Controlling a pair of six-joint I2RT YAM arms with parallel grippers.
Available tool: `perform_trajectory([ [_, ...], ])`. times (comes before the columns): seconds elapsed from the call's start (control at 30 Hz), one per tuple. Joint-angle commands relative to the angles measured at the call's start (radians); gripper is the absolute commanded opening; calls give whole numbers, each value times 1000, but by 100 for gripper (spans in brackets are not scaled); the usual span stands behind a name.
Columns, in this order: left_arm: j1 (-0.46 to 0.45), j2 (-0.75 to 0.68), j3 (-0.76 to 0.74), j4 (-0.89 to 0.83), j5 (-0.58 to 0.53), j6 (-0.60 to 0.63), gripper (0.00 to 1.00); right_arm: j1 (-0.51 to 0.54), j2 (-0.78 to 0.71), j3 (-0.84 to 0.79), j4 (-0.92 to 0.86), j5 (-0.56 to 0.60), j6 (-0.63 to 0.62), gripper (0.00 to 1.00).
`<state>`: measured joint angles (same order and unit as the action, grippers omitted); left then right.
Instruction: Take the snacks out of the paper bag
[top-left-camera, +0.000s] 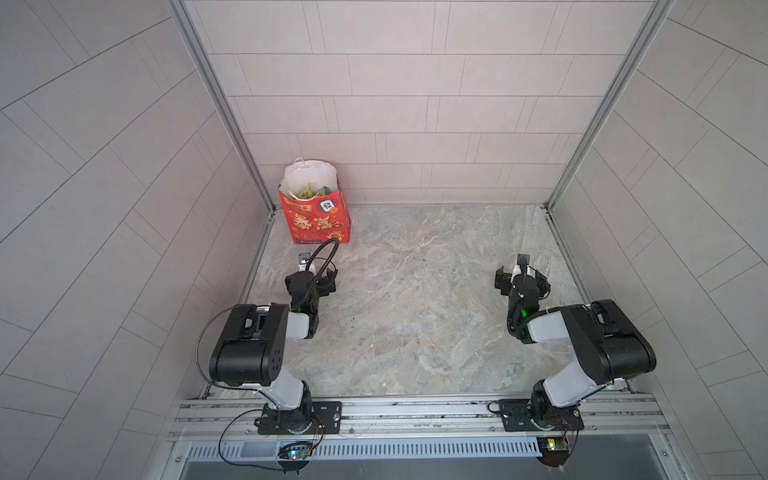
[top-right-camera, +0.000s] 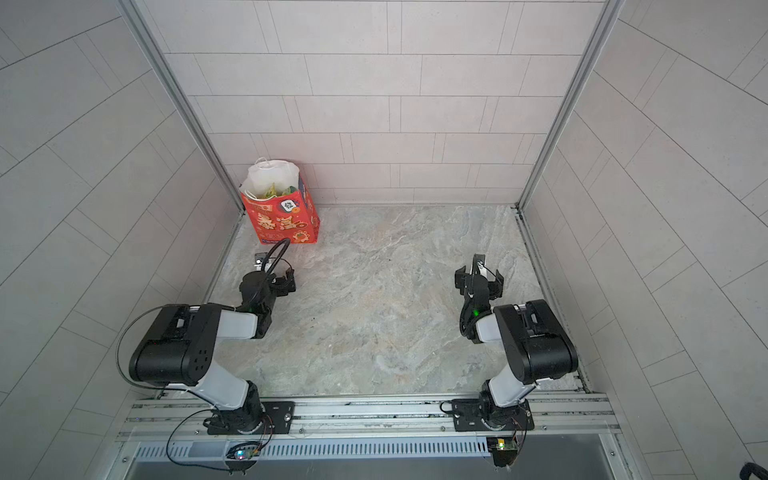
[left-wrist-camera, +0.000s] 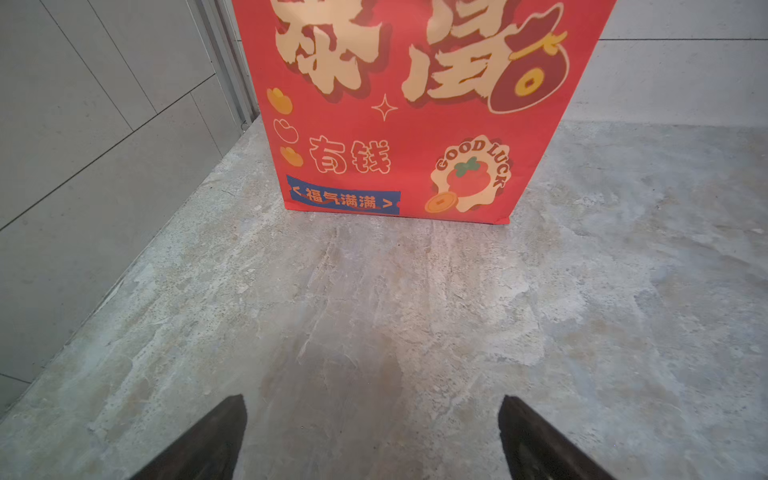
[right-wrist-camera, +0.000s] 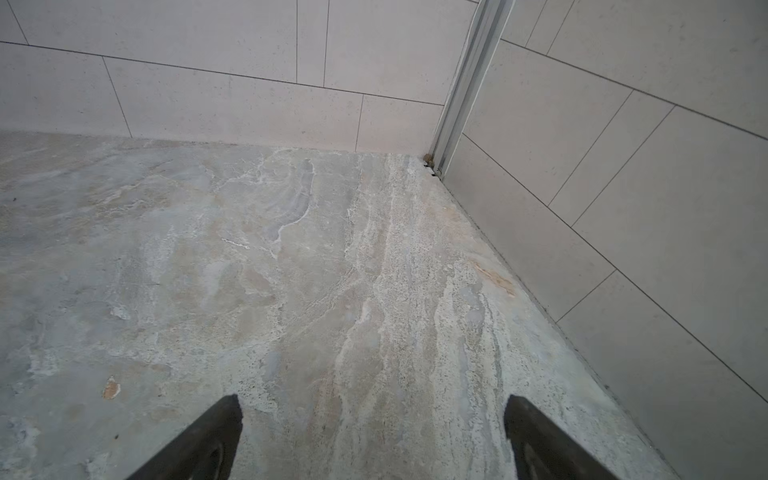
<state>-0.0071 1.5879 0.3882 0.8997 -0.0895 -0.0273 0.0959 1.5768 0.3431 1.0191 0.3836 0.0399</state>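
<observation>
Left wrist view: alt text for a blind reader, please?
A red paper bag with cream Chinese characters and a GOOD LUCK badge stands on a grey stone-look surface. Two dark fingers, spread apart and empty, point toward it.

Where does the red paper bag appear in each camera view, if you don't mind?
In a top view: paper bag in the far left corner.
In a top view: paper bag, same corner.
Left wrist: paper bag close ahead, printed front showing.
Right wrist: not in it.
Shared landmark: metal corner post beside the bag; absent from right wrist.
</observation>
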Motion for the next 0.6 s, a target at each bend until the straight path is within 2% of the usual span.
perform_trajectory([
  [0.0, -6, -3, 17, 2, -16, 9, 99, 4, 9, 6, -7, 3, -12, 99],
  [0.57, -16, -4, 17, 3, -32, 14, 99, 4, 9, 7, -5, 3, -12, 99],
])
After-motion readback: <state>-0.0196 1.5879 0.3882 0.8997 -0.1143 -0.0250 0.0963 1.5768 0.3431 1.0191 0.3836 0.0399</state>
